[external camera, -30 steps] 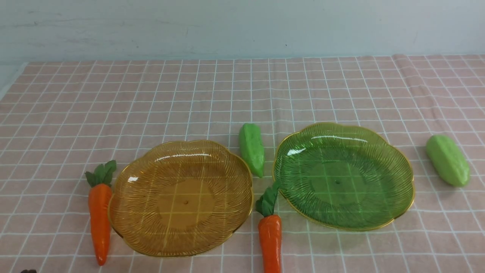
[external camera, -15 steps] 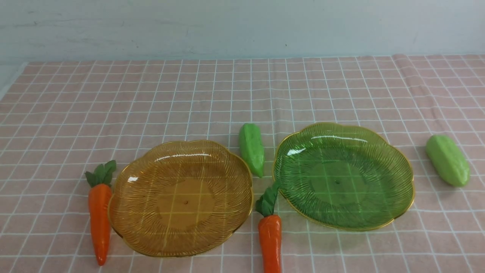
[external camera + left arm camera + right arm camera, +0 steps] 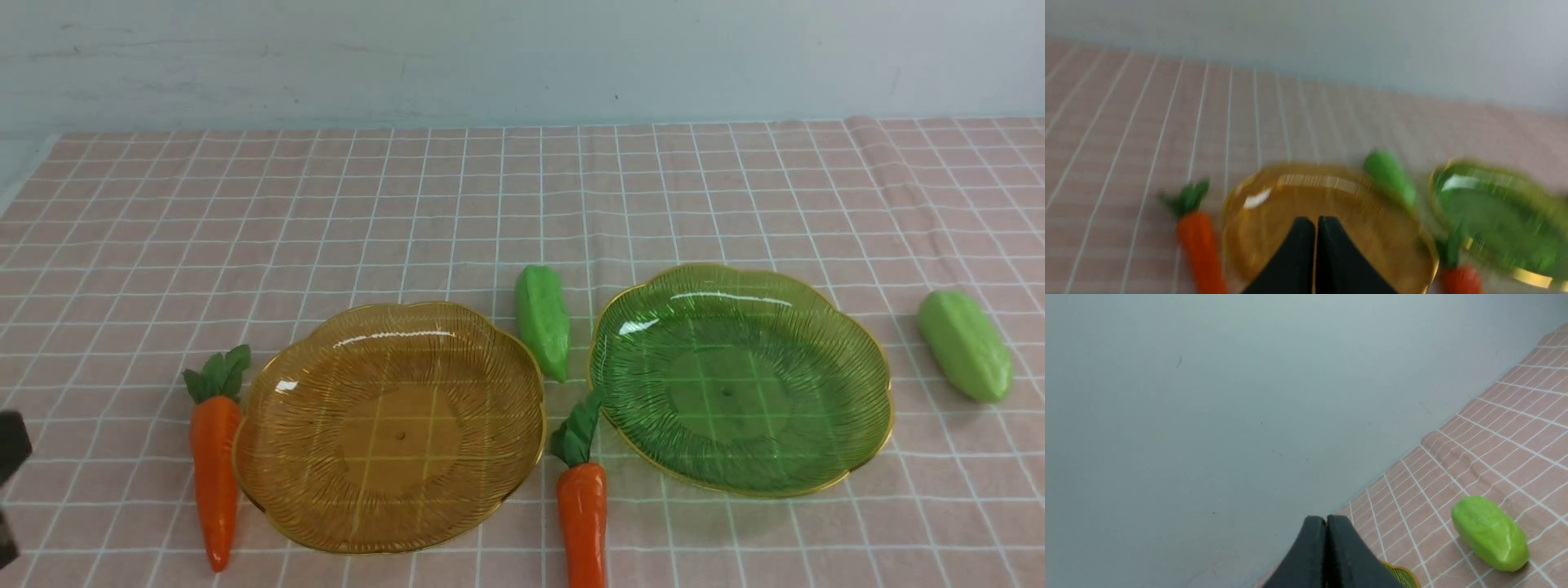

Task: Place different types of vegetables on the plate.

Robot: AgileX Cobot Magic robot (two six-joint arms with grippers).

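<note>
Front view: raised, on robot's side, faces forward and down across the pink white-checked cloth tabletop point(image 3: 522, 204) to the pale grey wall point(image 3: 522, 57); all in frame. Left wrist view: low, close, blurred, faces forward over the amber ribbed translucent plate point(image 3: 1372, 220); shares that plate and the middle light green ridged gourd point(image 3: 1390, 177) with front. Right wrist view: tilted, mostly wall; shares with front the right light green ridged gourd point(image 3: 1490, 533) and a rim sliver of the green ribbed translucent plate point(image 3: 1404, 576).

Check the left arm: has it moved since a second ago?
Yes. The left arm has moved up the view: it now shows at the left edge level with the left carrot; before it peeked below that carrot's tip.
</note>
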